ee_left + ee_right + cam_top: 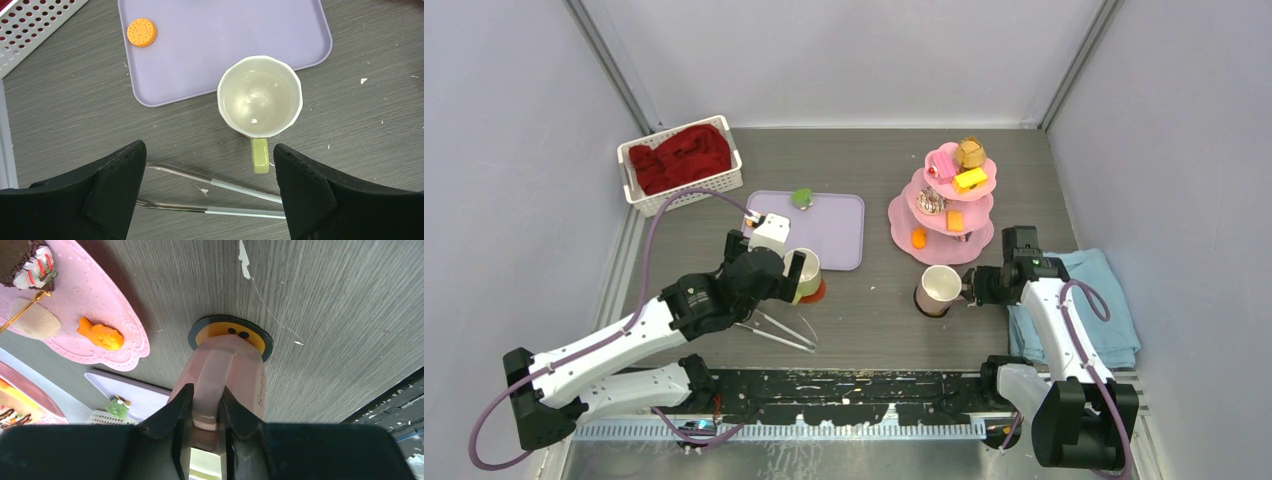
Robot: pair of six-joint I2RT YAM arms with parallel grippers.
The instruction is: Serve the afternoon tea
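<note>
Pink mug stood with its base on a round yellow-faced coaster, just in front of the pink three-tier stand, and the right gripper was clenched on its handle, both fingers pressed against the loop. An orange fish-shaped sweet lay on the stand's bottom tier, with more pastries on the tiers above. The right arm reached in over the folded light-blue towel. Across the table, the left gripper hung spread wide and grasped nothing, its fingers either side of and apart from the handle of the pale yellow-green mug. That mug stood upright just off the near edge of the lavender tray, handle pointing toward the gripper. An orange biscuit lay on the tray. A pair of metal tongs lay on the table beneath the open fingers.
</note>
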